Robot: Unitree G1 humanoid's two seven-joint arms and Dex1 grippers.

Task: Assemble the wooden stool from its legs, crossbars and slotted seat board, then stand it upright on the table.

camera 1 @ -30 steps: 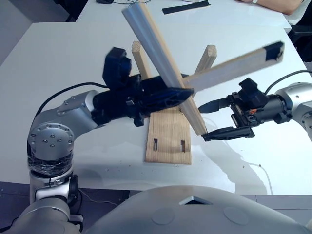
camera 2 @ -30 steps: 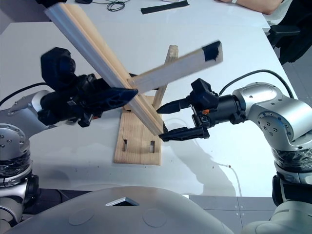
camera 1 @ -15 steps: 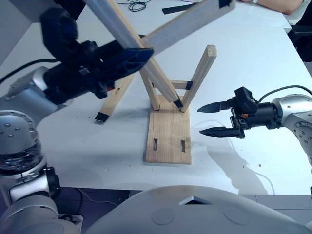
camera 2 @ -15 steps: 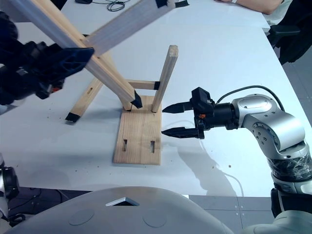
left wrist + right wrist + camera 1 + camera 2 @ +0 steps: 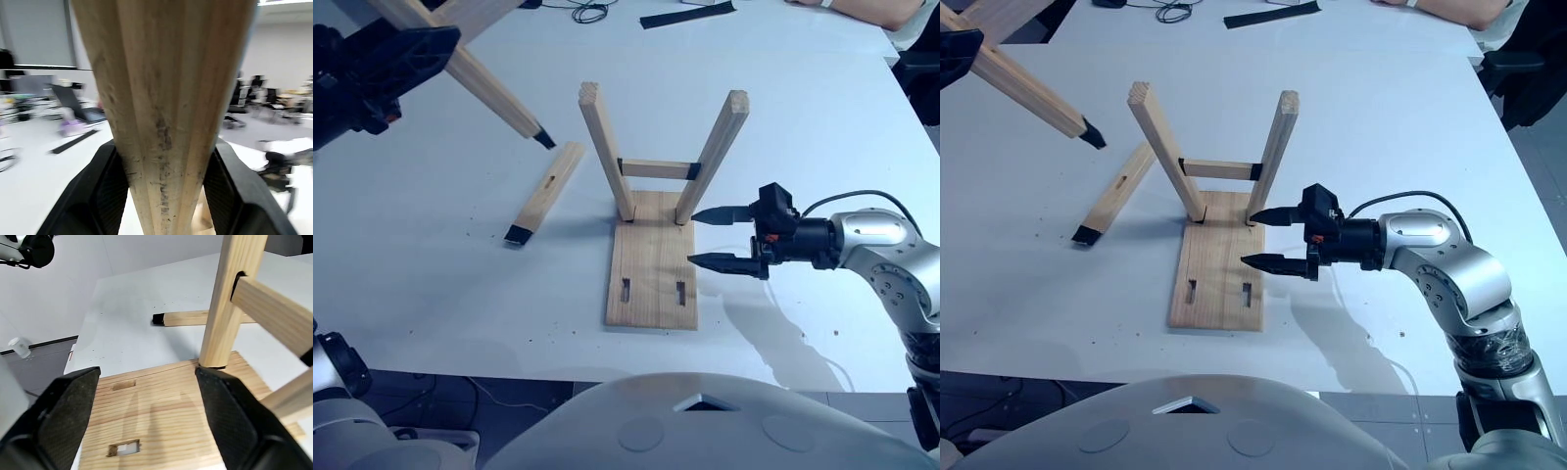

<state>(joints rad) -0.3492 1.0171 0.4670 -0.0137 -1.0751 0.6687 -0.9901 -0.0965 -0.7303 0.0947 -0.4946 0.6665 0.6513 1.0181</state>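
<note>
Surface: white table (image 5: 431,284).
Stool: seat board (image 5: 651,269) lies flat mid-table; two legs (image 5: 607,147) with a crossbar (image 5: 656,168) stand in its far end.
Left to do: near slots (image 5: 625,290) unfilled; loose leg (image 5: 543,188) lies beside the board.
Left gripper (image 5: 421,44): clamped on a raised leg (image 5: 494,98).
Right gripper (image 5: 695,237): spread, holding nothing, at the board's right edge.

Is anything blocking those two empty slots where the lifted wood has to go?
Nothing visible covers the empty slots on the seat board. The right gripper, jaws open, hangs at the board's right edge, near one slot.
</note>
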